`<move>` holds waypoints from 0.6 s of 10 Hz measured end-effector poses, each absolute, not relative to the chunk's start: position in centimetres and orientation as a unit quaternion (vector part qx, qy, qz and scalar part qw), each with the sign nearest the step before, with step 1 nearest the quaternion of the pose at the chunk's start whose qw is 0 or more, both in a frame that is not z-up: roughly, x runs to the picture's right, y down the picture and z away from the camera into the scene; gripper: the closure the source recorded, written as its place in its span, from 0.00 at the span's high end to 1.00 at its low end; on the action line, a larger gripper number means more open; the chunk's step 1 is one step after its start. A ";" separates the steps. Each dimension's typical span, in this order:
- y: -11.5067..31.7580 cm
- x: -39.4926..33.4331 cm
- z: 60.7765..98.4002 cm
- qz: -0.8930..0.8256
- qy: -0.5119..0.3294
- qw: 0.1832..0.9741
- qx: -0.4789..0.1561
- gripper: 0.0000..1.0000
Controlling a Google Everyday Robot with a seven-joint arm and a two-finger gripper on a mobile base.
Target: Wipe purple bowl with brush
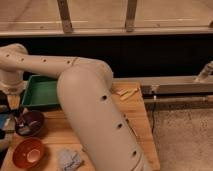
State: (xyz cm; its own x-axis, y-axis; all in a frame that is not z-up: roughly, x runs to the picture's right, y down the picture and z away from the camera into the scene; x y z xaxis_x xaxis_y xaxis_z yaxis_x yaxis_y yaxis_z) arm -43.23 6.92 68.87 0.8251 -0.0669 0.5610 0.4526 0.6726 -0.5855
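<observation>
The purple bowl (31, 123) stands on the wooden table (102, 132) near its left edge, in front of a green tray. My gripper (16, 114) hangs from the white wrist at the far left, right over the bowl's left rim. A dark thin shape, perhaps the brush (22, 120), reaches from the gripper into the bowl; I cannot make it out clearly. My thick white arm (95, 115) sweeps across the middle of the view and hides much of the table.
A green tray (39, 92) lies behind the bowl. An orange bowl (28, 152) and a grey-blue cloth (70, 159) lie at the front. Wooden sticks (125, 93) lie at the back right. A blue object (4, 123) sits at the left edge. The table ends at right.
</observation>
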 end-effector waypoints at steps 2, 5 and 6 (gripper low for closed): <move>6.9 -41.1 69.9 -0.129 -0.237 0.883 -0.383 0.00; 5.5 -39.1 72.8 -0.109 -0.219 0.888 -0.389 0.00; 4.9 -38.8 73.8 -0.108 -0.215 0.889 -0.389 0.00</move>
State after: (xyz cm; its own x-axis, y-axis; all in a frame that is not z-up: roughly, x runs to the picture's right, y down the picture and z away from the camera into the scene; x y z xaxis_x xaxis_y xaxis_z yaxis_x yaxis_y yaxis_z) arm -38.82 4.93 73.77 0.8841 -0.0240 0.4666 0.3589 0.6742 -0.6455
